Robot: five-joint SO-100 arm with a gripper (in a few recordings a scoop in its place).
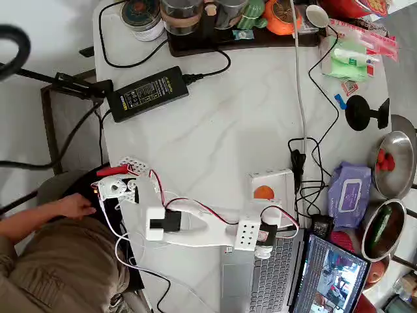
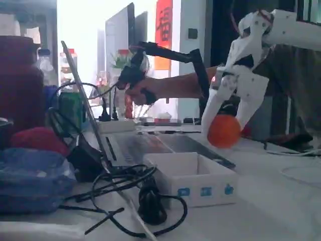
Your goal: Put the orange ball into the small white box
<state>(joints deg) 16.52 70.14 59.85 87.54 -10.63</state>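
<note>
black cables (image 2: pixel 125 201) up front | white box (image 2: pixel 193 186) behind | gripper (image 2: pixel 226 120) pinches orange ball (image 2: pixel 223 130) just above the box

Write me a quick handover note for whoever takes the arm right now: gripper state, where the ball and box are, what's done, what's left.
Gripper: shut on the orange ball, holding it in the air between the two fingers.
Small white box: on the white table beside the laptop, open side up.
In the overhead view the ball lines up over the box; the fixed view shows it above the box's rim, near the far right corner.
Done: ball picked up and carried to the box.
Left: lower a little, open the fingers, check the ball stays in, pull the arm back.
</note>
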